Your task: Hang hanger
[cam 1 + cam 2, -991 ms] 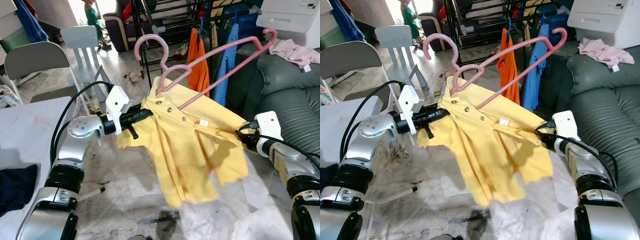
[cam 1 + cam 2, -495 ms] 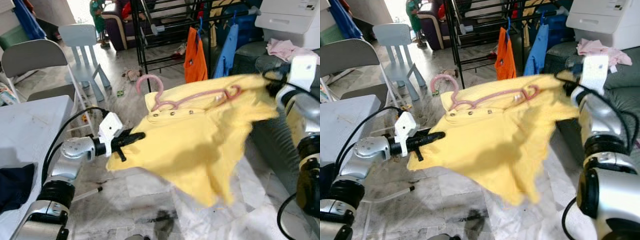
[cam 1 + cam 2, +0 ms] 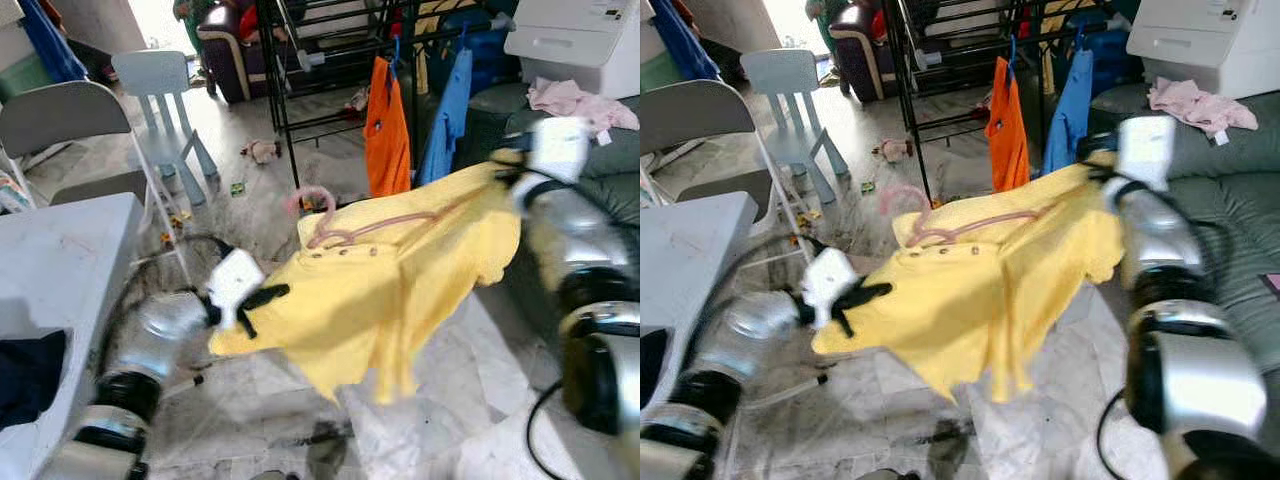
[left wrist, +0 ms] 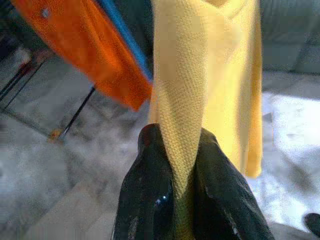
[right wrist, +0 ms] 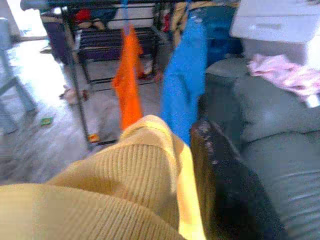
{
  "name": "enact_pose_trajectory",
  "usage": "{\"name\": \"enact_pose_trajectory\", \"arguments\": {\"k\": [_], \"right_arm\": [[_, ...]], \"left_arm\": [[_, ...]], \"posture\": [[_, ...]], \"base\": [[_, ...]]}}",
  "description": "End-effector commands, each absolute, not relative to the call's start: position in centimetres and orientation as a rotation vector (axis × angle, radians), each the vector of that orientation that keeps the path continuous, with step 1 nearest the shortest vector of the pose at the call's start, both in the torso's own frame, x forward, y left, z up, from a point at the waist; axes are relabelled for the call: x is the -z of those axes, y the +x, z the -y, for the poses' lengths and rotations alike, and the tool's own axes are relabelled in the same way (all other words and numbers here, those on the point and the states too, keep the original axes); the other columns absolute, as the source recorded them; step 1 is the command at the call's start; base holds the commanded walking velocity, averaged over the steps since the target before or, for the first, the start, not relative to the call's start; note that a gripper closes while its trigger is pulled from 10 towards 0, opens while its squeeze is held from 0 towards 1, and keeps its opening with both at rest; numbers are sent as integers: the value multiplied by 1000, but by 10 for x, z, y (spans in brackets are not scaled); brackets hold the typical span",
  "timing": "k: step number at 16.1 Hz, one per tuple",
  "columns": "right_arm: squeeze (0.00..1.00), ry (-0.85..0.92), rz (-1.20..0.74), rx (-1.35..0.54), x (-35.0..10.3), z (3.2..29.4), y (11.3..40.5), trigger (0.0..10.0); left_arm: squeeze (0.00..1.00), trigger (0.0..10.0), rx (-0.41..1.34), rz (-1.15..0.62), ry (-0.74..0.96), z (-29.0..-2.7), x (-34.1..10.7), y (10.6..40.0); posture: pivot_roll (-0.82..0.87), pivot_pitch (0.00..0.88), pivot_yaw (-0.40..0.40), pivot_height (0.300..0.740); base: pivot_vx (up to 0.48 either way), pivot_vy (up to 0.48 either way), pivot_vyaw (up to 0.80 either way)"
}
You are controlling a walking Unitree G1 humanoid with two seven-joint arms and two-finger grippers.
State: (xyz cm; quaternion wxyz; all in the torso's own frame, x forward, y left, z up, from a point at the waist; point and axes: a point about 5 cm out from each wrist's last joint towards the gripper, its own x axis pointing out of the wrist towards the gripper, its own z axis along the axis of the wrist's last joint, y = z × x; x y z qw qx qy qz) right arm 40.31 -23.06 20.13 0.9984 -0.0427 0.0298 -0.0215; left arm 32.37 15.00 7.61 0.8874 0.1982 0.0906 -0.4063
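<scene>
A: You're in a home, living room doubling as laundry space.

B: Evidence?

A: Marble-tile floor [image 3: 250, 385], dark green sofa [image 3: 1230, 215] with pink clothes [image 3: 1200, 105] dumped on it, black drying rack [image 3: 330, 60] holding an orange garment [image 3: 387, 135] and a blue one [image 3: 448, 105].

B: Anything else?

A: Folding chair [image 3: 70, 125], small plastic kids' chair [image 3: 160, 85], grey table [image 3: 60, 260], toy on the floor [image 3: 262, 150].
</scene>
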Motion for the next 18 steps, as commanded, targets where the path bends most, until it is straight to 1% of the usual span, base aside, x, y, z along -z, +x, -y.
{"name": "enact_pose_trajectory", "arguments": {"k": [1, 2, 3, 5, 6, 7, 8, 9, 11, 13, 14, 15, 16, 18], "right_arm": [[0, -97, -22, 18, -211, 219, 407, 0], [0, -100, -27, -6, -204, 209, 407, 0], [0, -119, -27, -4, -204, 204, 408, 0], [0, -116, -35, 15, -198, 207, 406, 0], [0, -126, -33, 44, -196, 214, 404, 0], [0, -144, -11, 52, -201, 217, 403, 0], [0, -167, 7, 44, -204, 218, 403, 0], [0, -172, 12, 37, -206, 217, 403, 0], [0, -203, 5, -4, -198, 209, 402, 0], [0, -158, 10, -171, -183, 177, 396, 0], [0, -156, -23, -230, -169, 162, 390, 0], [0, -148, -41, -254, -163, 155, 387, 0], [0, -128, -62, -298, -146, 139, 378, 0], [0, -64, -126, -410, -124, 105, 359, 0]], "left_arm": [[0, 0, 762, -185, 455, -156, -74, 326], [0, 0, 708, -182, 442, -152, -65, 321], [0, 0, 690, -157, 420, -146, -60, 317], [0, 0, 639, -172, 454, -143, -43, 304], [0, 0, 573, -173, 441, -144, -33, 295], [0, 0, 485, -183, 473, -149, -23, 288], [0, 0, 427, -190, 483, -149, -18, 284], [0, 0, 405, -193, 475, -149, -16, 283], [0, 0, 337, -213, 465, -146, -11, 283], [0, 0, 262, -203, 435, -136, -13, 288], [0, 0, 186, -221, 366, -137, -15, 292], [0, 0, 151, -227, 334, -138, -16, 294], [0, 0, 74, -255, 254, -138, -17, 299], [0, 0, 40, -226, 141, -127, -30, 311]], "posture": [[-130, 0, 80, 740], [-127, 0, 74, 740], [-126, 0, 71, 740], [-124, 0, 65, 740], [-137, 0, 67, 740], [-153, 0, 68, 740], [-160, 0, 68, 740], [-160, 0, 68, 740], [-179, 0, 73, 740], [-183, 0, 89, 740], [-197, 0, 102, 740], [-199, 0, 104, 740], [-200, 0, 108, 740], [-192, 0, 103, 740]], "base": [[0, 0, 0], [0, 0, 0], [0, 0, 0], [0, 0, 0], [0, 0, 0], [0, 0, 0], [0, 0, 0], [0, 0, 0], [0, 0, 0], [0, 0, 0], [0, 0, 0], [0, 0, 0], [0, 0, 0], [0, 0, 0]]}}
